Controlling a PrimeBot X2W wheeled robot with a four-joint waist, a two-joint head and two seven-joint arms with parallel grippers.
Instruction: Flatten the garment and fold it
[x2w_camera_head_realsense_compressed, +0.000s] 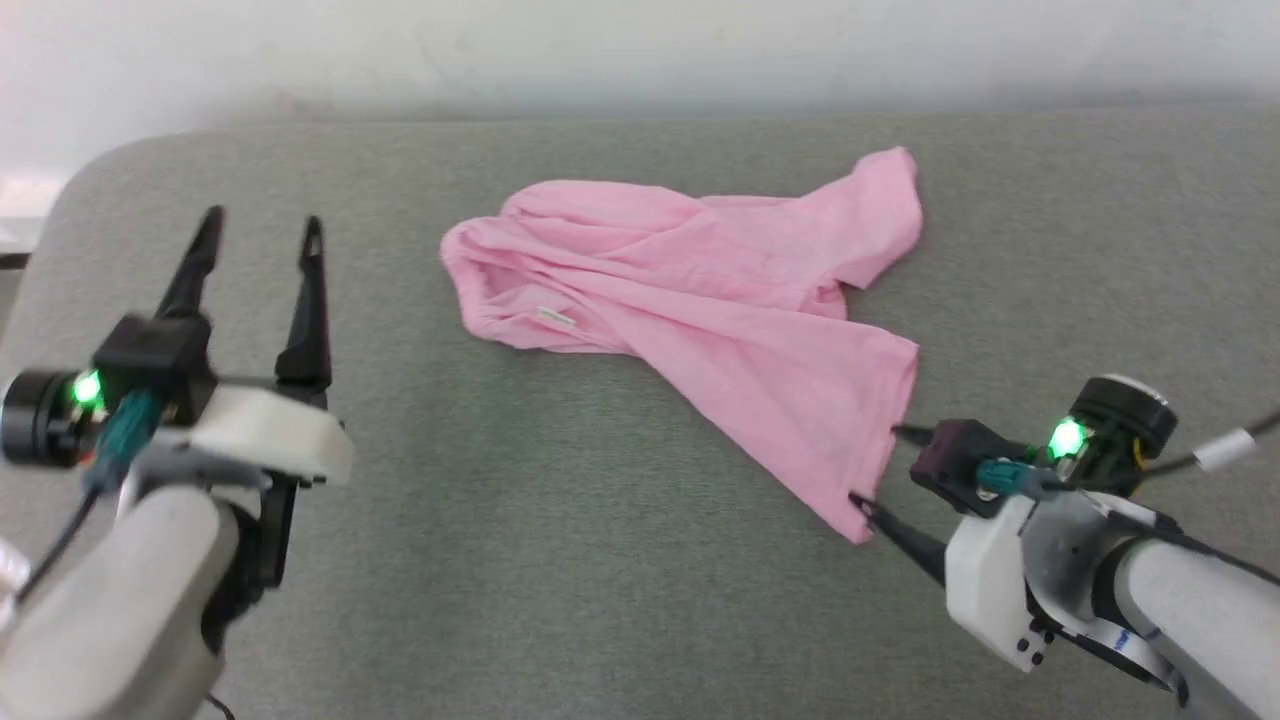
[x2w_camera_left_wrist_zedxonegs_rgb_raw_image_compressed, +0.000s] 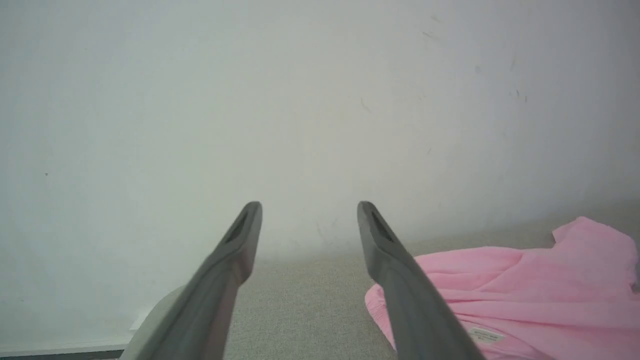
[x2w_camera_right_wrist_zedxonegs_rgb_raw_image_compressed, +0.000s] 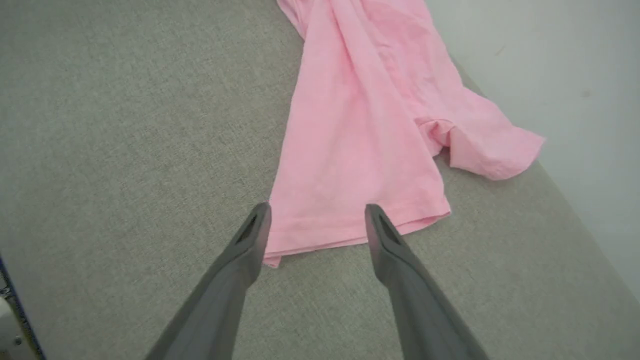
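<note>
The light pink garment (x2w_camera_head_realsense_compressed: 720, 300) lies crumpled on the grey padded surface, its gathered band to the left with a small white label (x2w_camera_head_realsense_compressed: 556, 318) and one leg stretching toward the lower right. My right gripper (x2w_camera_head_realsense_compressed: 875, 468) is open at that leg's hem, one fingertip near the middle of the hem edge (x2w_camera_right_wrist_zedxonegs_rgb_raw_image_compressed: 345, 227) and the other near its lower corner. My left gripper (x2w_camera_head_realsense_compressed: 260, 228) stands open well to the left of the garment, above bare surface. In the left wrist view the garment (x2w_camera_left_wrist_zedxonegs_rgb_raw_image_compressed: 525, 285) and its label (x2w_camera_left_wrist_zedxonegs_rgb_raw_image_compressed: 485, 334) lie to the right of my left gripper (x2w_camera_left_wrist_zedxonegs_rgb_raw_image_compressed: 309, 212).
The grey surface (x2w_camera_head_realsense_compressed: 520, 560) has free room in front and to the left. A pale wall (x2w_camera_head_realsense_compressed: 640, 50) runs along its far edge. The surface's rounded corner (x2w_camera_head_realsense_compressed: 100, 170) is at the far left.
</note>
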